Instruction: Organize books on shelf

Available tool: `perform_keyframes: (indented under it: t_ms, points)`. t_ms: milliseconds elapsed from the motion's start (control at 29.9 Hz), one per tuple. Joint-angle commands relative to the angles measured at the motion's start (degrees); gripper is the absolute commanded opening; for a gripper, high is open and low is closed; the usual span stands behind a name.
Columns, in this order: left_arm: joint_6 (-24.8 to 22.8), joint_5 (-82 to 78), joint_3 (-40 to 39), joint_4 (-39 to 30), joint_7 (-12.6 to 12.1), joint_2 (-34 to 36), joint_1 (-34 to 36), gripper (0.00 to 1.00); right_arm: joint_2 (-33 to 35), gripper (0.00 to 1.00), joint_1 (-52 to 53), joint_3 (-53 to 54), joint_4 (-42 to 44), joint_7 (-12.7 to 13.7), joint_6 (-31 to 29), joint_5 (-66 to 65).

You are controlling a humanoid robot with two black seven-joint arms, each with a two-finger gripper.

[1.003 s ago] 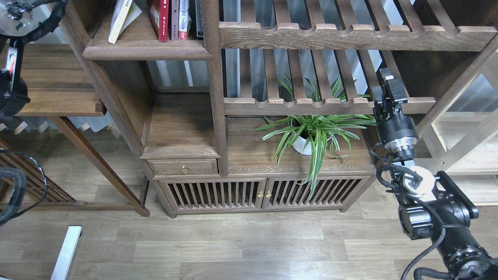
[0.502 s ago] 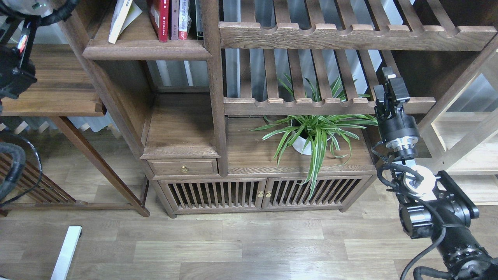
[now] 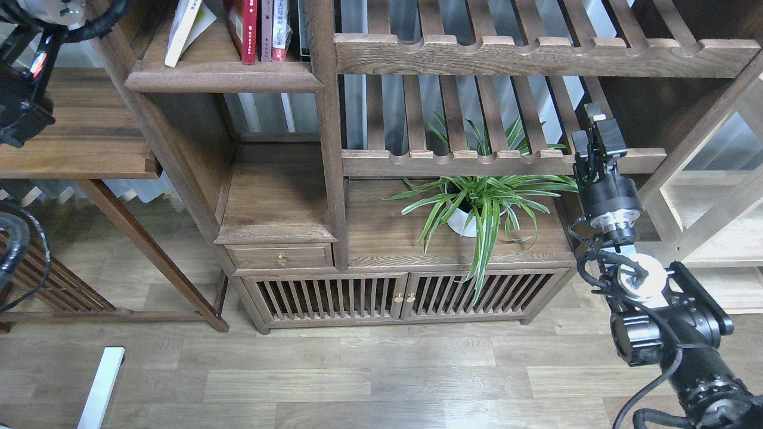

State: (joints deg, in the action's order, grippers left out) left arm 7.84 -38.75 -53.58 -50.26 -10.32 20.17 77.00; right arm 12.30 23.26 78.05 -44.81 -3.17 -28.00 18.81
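- The books (image 3: 250, 27) stand on the shelf (image 3: 223, 76) at the top left of the bookcase, only their lower parts showing: a white one (image 3: 185, 27) leaning right, then a red one (image 3: 243, 30) and thinner spines upright against the post (image 3: 328, 137).
- Left arm (image 3: 24, 89) is the nearer: the books lie up and to the right of it. Its gripper is out of view past the top-left edge, so I cannot tell how its jaws stand.
- Right gripper (image 3: 598, 140) is well apart from the books, which lie far to its left and higher; it hangs near the slatted rack (image 3: 501, 161), to the right of the plant (image 3: 477, 202). It is seen small and dark, so I cannot tell whether the jaws are spread or pressed together; nothing visible is in them.
- The leaning book's long axis tilts right of vertical; my judgement is that straightening it falls to the left arm.
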Motion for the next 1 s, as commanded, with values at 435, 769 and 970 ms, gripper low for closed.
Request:
perform_keyframes:
  t_ms: [435,769,970]
  points:
    - [-8.18,-0.1,5.41,0.34,0.12,4.96,0.6,0.08,0.0,0.8,-0.41,0.09,-0.46,0.0,0.0,0.08]
    - [-8.37,-0.27,7.96,0.25,1.61,7.07,0.78,0.29,0.09,0.8,-0.59,0.09,-0.54,0.0,0.0,0.17]
    - [-7.58,-0.27,8.05,0.34,1.61,6.46,0.78,0.39,0.0,0.8,-0.68,0.09,-0.63,0.0,0.0,0.17]
